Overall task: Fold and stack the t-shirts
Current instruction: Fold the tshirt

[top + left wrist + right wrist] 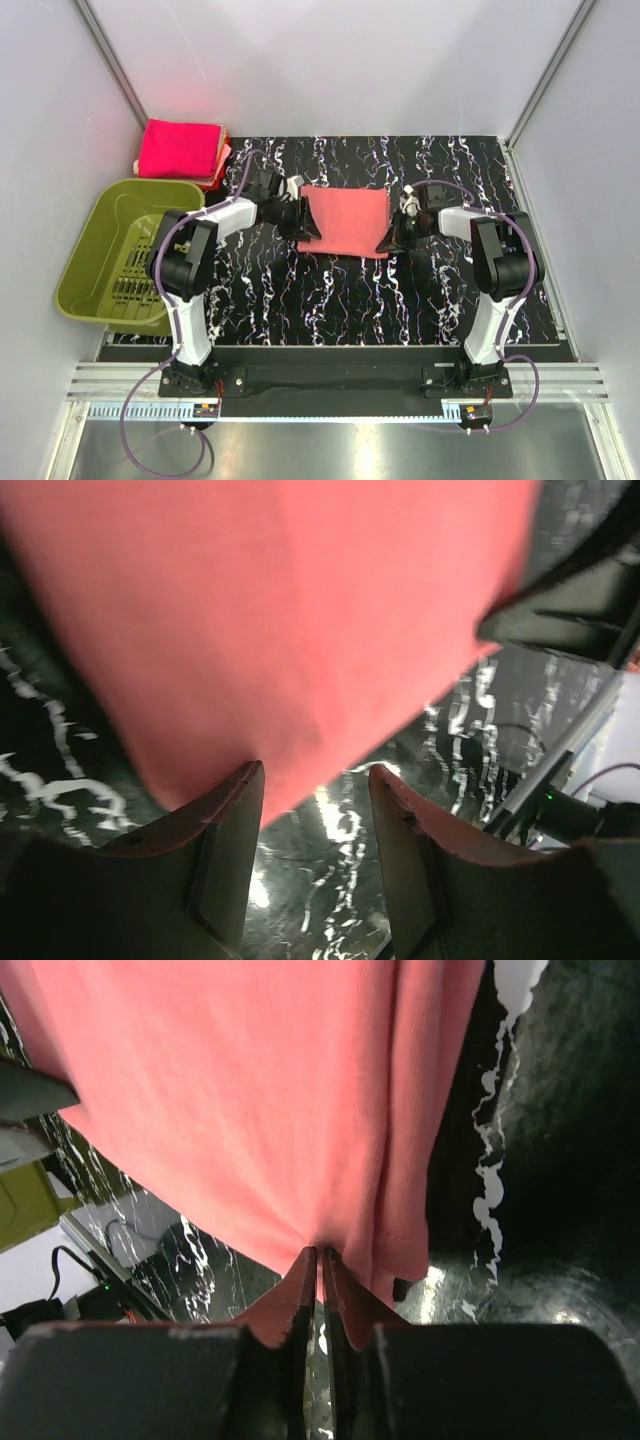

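Observation:
A salmon-coral t-shirt point(345, 220), folded into a rough rectangle, lies in the middle of the black marbled table. My left gripper point(303, 224) is at its left edge. In the left wrist view the left gripper point(318, 775) is open, and the shirt point(280, 620) hangs just past the left fingertip with bare table between the fingers. My right gripper point(393, 238) is at the shirt's near right corner. In the right wrist view the right gripper point(320, 1255) is shut on the shirt's edge point(260, 1110). A stack of folded magenta-pink t-shirts point(180, 150) sits at the far left corner.
An olive-green plastic basket point(90, 255) stands at the left, beside the left arm. The table point(330, 300) is walled in by white panels at the back and both sides. The right arm's finger shows at the upper right of the left wrist view point(570, 610).

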Robot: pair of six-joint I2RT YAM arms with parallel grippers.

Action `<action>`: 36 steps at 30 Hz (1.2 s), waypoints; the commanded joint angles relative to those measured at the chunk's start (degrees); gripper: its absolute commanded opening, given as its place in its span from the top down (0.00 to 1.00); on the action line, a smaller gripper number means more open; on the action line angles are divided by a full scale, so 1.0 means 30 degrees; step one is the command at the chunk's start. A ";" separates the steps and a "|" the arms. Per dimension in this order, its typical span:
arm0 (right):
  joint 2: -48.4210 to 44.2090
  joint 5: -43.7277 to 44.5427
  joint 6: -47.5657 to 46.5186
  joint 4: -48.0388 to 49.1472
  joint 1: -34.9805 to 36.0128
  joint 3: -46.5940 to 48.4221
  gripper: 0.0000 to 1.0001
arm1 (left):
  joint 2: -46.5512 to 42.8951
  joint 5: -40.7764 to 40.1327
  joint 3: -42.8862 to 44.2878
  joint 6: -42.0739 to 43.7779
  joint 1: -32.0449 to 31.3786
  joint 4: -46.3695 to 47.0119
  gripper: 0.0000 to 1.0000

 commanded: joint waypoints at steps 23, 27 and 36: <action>0.4843 0.1384 -0.6755 -0.2688 -0.1699 1.1910 0.57 | 0.6863 0.1413 1.1650 0.3540 0.2934 -0.1212 0.47; 0.6164 0.0887 -0.7956 -0.2746 -0.1963 1.3610 0.55 | 0.7655 0.1736 1.2239 0.3950 0.2934 -0.0890 0.48; 0.8244 -0.1661 -0.9305 -0.4088 -0.2315 1.6949 0.52 | 0.8505 0.1854 1.3089 0.4273 0.2964 -0.0362 0.54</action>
